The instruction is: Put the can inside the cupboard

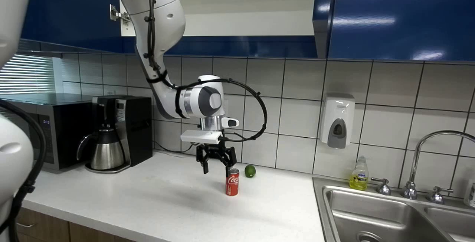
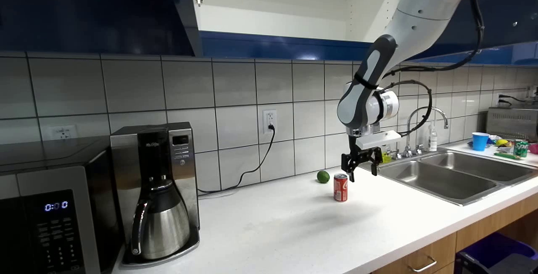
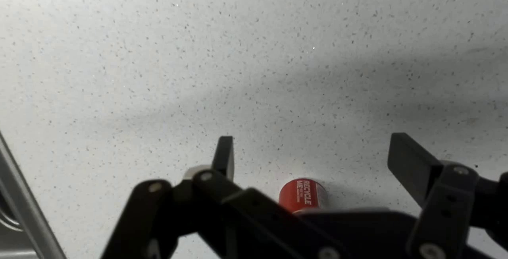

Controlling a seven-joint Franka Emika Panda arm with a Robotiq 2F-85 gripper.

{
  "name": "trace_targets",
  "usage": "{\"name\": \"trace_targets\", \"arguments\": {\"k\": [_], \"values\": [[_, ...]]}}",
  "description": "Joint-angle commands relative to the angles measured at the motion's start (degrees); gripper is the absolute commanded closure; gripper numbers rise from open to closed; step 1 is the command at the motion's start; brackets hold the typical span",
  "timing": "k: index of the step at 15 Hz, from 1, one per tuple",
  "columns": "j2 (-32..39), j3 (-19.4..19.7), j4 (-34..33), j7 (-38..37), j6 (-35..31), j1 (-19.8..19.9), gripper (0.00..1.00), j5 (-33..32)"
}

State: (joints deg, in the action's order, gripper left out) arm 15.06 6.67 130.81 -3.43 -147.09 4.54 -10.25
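Note:
The red can (image 1: 232,184) with a silvery top stands upright on the white counter; it also shows in an exterior view (image 2: 341,189) and in the wrist view (image 3: 297,195), partly hidden by the gripper there. My gripper (image 1: 216,172) is open and empty, pointing down above the counter with its fingertips around the height of the can's top. It also shows in an exterior view (image 2: 363,176). In the wrist view the can appears between the spread fingers (image 3: 311,147) but below the fingertips in the picture. The wall cupboard (image 1: 241,46) is open, its pale interior (image 2: 269,15) showing above.
A small green fruit (image 1: 250,171) lies near the can by the tiled wall. A coffee maker with a steel pot (image 2: 166,223) and a microwave (image 2: 54,206) stand at one end. The sink (image 1: 363,205) lies at the other end. An open blue door (image 1: 74,15) hangs beside the arm.

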Motion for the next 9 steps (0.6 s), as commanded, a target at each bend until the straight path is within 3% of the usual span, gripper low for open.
{"name": "trace_targets", "arguments": {"k": [1, 9], "values": [[5.18, 1.01, -3.70, -2.09, -4.59, -0.76, 0.00, -0.75], [12.84, 3.48, -7.68, -3.77, -12.03, -3.26, 0.00, -0.43]]}}
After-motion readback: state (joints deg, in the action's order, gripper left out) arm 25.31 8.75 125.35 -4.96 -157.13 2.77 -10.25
